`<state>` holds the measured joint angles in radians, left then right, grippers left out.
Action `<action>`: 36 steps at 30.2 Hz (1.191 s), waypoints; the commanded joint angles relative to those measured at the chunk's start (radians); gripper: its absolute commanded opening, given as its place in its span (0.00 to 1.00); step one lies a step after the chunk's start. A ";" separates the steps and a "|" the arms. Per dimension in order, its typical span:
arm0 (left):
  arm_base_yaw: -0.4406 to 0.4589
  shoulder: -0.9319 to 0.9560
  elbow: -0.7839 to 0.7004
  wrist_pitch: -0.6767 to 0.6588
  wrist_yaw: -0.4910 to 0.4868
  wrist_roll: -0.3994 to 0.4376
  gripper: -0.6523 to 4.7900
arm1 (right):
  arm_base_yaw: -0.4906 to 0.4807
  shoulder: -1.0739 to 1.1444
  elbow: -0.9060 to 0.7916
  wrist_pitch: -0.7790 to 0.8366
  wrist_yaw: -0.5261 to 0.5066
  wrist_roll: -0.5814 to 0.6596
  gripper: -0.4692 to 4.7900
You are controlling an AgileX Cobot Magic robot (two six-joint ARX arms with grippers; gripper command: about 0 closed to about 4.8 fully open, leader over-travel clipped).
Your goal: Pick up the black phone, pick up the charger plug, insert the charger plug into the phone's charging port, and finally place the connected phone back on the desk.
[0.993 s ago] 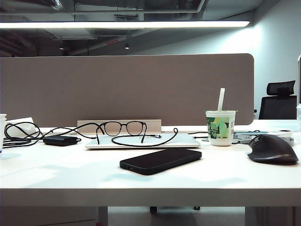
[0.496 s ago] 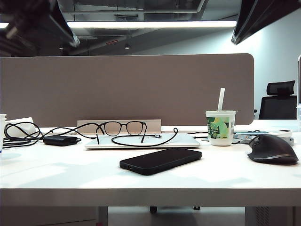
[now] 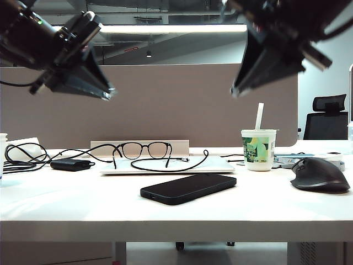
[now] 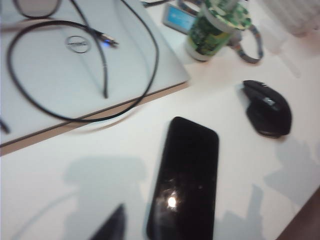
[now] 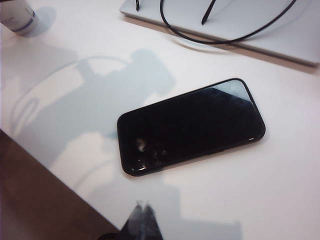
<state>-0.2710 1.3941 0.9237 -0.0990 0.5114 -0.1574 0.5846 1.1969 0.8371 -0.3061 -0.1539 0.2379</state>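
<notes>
Currently both arms hang high above the white desk, neither touching anything. Left gripper sits over the desk's left half; its fingers are blurred in the exterior view and only one dark tip shows clearly in the wrist view, but its jaws stand slightly open. Right gripper is over the right half, fingertips pressed together, holding nothing.

Flat matte-black phone lies screen-up near the middle of the desk, towards the front edge, angled. Its charging port is a faint slot on the short edge facing the camera, hard to make out.

Thin black cable loops over a closed silver laptop behind the phone; the silvery charger plug rests on the lid, tiny and blurred. Black-framed glasses stand on the lid.
</notes>
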 commanded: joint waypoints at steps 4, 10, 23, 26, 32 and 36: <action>-0.010 0.071 0.004 0.087 0.032 -0.015 0.40 | 0.000 0.067 -0.035 0.050 -0.002 -0.002 0.08; -0.018 0.163 0.004 0.108 0.117 -0.019 1.00 | 0.000 0.160 -0.035 0.098 -0.002 -0.002 0.08; -0.048 0.302 0.010 0.198 0.180 -0.058 1.00 | -0.002 0.269 -0.035 0.210 0.092 -0.002 0.08; -0.056 0.322 0.011 0.229 0.164 -0.090 1.00 | -0.002 0.270 -0.035 0.206 0.137 0.003 0.08; -0.097 0.351 0.064 0.206 0.110 -0.085 1.00 | -0.002 0.270 -0.037 0.211 0.166 0.004 0.08; -0.118 0.388 0.163 0.089 0.116 -0.053 1.00 | -0.003 0.270 -0.037 0.213 0.154 -0.007 0.08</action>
<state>-0.3847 1.7687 1.0485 0.0555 0.6205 -0.2390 0.5823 1.4700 0.7994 -0.1108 0.0036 0.2375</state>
